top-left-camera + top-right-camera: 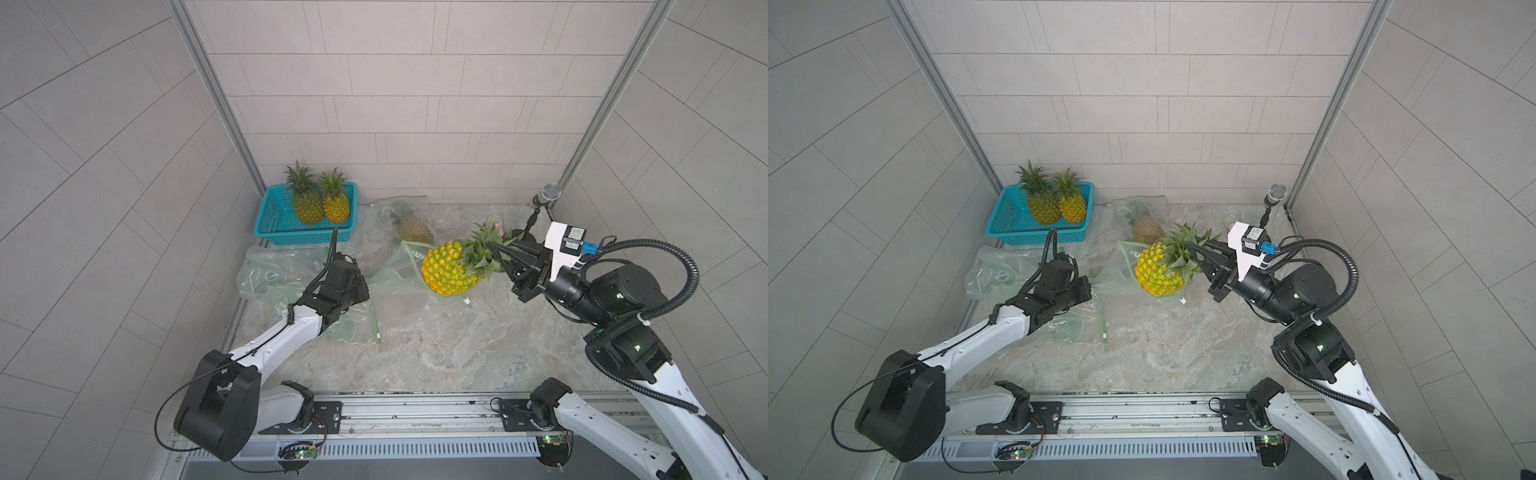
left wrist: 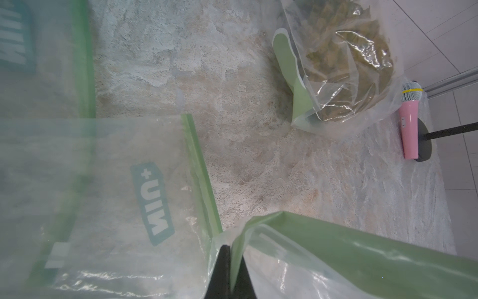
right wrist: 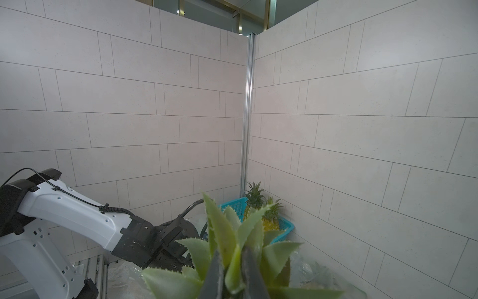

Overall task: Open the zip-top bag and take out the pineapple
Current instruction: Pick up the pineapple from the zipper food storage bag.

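Pineapple (image 1: 449, 268) hangs right of centre, held by its crown, which the right gripper (image 3: 232, 269) pinches with jaws nearly closed. Left gripper (image 2: 234, 274) is clamped tight on the green rim of the zip-top bag (image 2: 362, 248). Bag appears open and the fruit almost clear of it; what remains is drawing it fully free.

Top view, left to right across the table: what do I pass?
Teal basket → left gripper pinching the zip-top bag → pineapple → right gripper on its crown → microphone.
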